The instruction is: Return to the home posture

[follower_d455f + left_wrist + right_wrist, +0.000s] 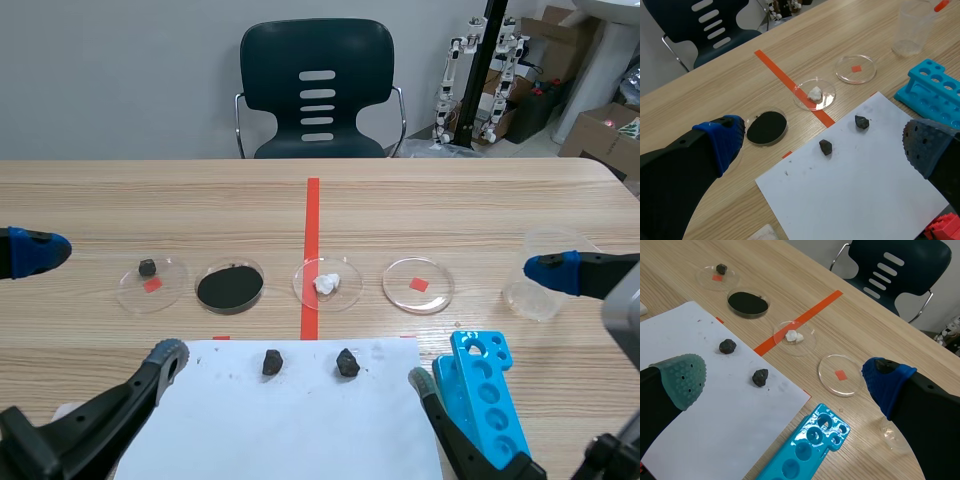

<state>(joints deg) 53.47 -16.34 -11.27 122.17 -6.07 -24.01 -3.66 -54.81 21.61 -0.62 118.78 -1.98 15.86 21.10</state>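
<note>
Pale wood-grain table (120, 200) under even indoor light. Behind it, a dark slotted chair (290, 50) against a plain grey wall (110, 70). Far right, cardboard boxes (590, 135) and small white robot figures (512, 50).

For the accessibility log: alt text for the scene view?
Both open, the left hand and right hand flank white paper with two dark lumps at the near table edge. Beyond: four petri dishes in a row; blue tube rack and clear cup at right.

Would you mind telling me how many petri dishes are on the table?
4, in one row beyond the paper: leftmost dish with a dark stone, second dish with black powder, third dish with a white lump, rightmost dish empty. None seems hidden.
</note>
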